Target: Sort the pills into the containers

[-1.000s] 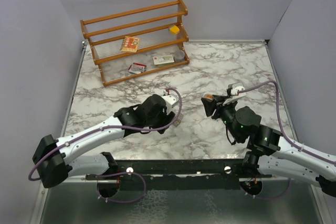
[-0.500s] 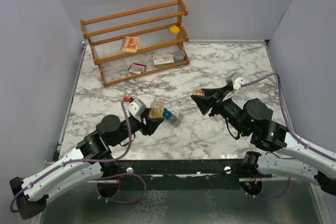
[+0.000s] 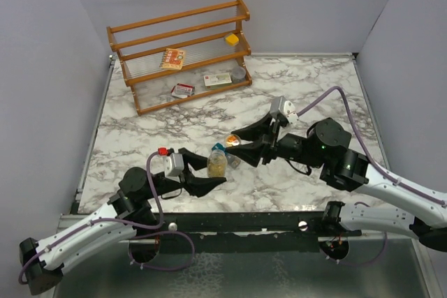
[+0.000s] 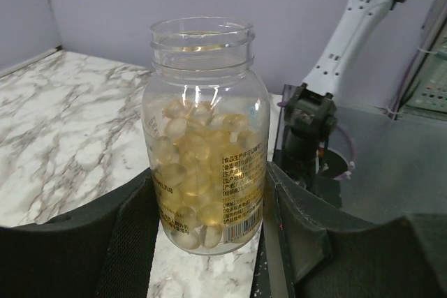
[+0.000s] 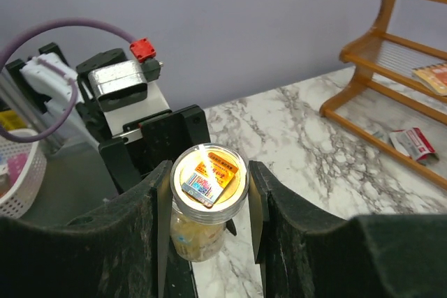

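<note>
Pills (image 4: 188, 169) half-fill an open bottle (image 4: 207, 127), smooth and probably light; the left claw (image 4: 209, 179) grips its slick belly, best held upright, while the right claw (image 5: 209, 171) pinches the lid (image 5: 207, 178).

A robotics lab test cell: plain grey panels (image 3: 42, 68) box in a marble-patterned table (image 3: 314, 88), with two cabled robot arms (image 3: 91, 221) bolted at 6 o'clock and a wooden rack (image 3: 202, 52) at 11 o'clock.
</note>
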You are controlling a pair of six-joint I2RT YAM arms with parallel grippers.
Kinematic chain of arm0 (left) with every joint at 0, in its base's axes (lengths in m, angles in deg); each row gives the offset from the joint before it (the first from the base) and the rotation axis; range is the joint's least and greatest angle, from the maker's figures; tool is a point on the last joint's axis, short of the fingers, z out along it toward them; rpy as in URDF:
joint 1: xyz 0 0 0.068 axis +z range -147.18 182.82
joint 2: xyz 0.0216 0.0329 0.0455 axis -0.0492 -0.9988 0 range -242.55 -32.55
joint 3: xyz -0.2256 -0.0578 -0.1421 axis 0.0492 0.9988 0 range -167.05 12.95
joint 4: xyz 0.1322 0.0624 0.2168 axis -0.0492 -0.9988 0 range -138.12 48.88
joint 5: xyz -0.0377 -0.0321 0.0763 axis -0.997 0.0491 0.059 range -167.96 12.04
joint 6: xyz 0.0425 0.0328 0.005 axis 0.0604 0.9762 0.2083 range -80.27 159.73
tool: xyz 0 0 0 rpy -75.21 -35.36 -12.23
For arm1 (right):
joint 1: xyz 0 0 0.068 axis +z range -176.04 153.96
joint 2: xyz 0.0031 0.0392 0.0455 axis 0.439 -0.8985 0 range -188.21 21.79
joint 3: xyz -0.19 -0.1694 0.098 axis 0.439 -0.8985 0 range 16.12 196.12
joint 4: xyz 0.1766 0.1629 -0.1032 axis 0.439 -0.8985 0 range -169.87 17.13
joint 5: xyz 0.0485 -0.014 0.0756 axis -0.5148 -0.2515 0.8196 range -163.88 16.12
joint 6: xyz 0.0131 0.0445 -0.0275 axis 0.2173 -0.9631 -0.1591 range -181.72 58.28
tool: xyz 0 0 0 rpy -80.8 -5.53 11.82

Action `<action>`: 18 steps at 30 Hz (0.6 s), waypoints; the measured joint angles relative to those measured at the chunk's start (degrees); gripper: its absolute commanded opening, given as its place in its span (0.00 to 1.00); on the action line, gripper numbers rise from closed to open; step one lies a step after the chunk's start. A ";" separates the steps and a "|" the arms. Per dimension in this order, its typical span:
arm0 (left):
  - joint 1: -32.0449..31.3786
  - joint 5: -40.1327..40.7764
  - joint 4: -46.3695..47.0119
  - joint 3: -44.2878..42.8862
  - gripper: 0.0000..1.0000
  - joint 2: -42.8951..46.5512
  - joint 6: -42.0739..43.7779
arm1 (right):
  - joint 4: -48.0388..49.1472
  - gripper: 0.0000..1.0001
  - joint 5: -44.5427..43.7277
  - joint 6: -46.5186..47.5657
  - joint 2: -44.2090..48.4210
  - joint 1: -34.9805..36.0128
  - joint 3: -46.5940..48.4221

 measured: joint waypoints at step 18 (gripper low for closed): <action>-0.11 -13.51 15.41 1.57 0.00 -8.15 -2.14 | 6.47 0.02 17.33 1.68 1.33 0.00 -3.43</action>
